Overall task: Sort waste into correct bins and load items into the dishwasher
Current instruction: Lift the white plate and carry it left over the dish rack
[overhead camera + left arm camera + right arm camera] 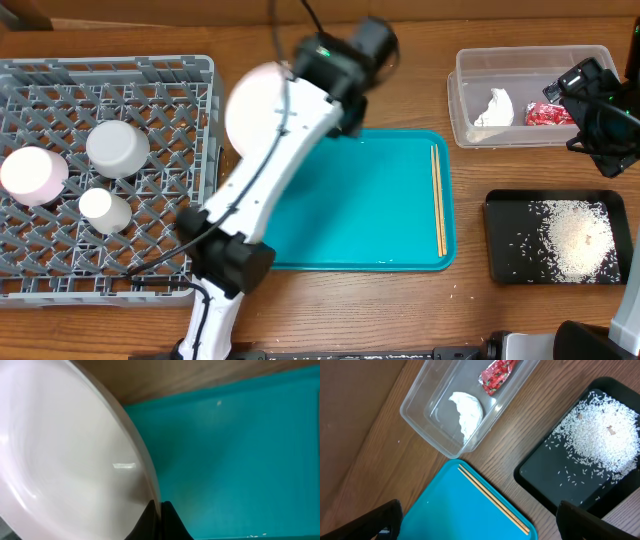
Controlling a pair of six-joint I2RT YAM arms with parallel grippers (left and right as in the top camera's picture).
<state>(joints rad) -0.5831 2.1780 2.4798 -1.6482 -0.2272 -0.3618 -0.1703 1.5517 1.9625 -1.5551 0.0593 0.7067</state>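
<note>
My left gripper (159,506) is shut on the rim of the white round plate (255,105), held tilted above the left end of the teal tray (380,200); the plate fills the left half of the left wrist view (65,460). The grey dish rack (170,100) at the left holds a pale grey-blue bowl (117,147), a white-pink bowl (33,172) and a white cup (103,208). Wooden chopsticks (438,200) lie along the tray's right edge. My right gripper (477,520) is open and empty, high at the right. The clear tub (470,100) holds the napkin (494,108) and red wrapper (548,114). The black tray (500,240) holds rice (575,235).
The teal tray lies between the rack and the two bins. The right wrist view shows the tub (420,405), the chopsticks (492,495) and the black tray (540,477) below it. A few rice grains (455,290) lie on the wooden table.
</note>
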